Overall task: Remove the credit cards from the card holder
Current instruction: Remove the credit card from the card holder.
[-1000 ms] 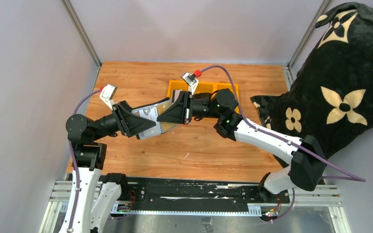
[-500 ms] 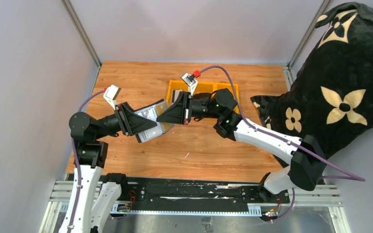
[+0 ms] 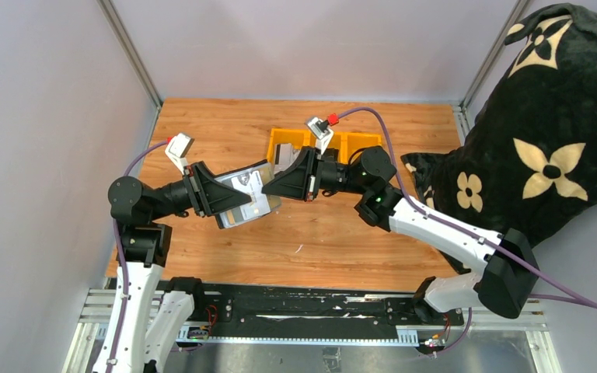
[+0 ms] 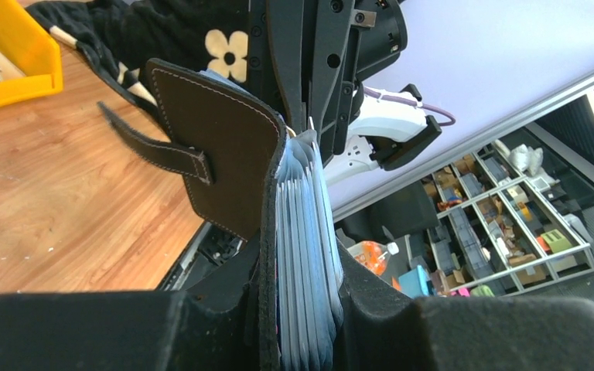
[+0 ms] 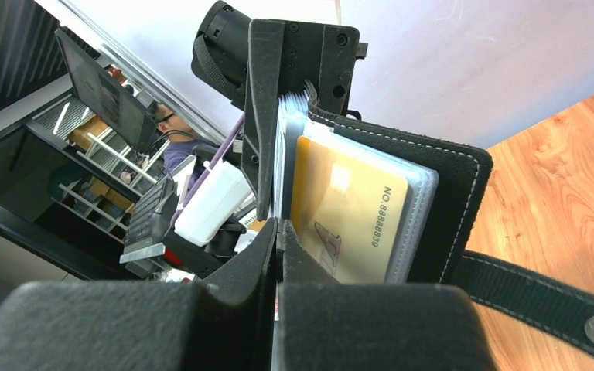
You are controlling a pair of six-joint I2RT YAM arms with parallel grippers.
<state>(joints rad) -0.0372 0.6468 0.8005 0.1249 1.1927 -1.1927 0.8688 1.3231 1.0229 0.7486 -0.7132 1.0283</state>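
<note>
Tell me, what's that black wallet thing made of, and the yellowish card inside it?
The card holder looks like black leather or fake leather: it is matte and finely grained, with pale stitching along its edge. The yellowish card seems to be smooth plastic with printed numbers. It sits inside a clear, slightly shiny sleeve, probably soft plastic.

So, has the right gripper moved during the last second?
Yes. The right gripper, shut at the edge of the credit cards, has shifted rightward: the left end of the yellow bin, partly covered before, now shows a little more.
</note>
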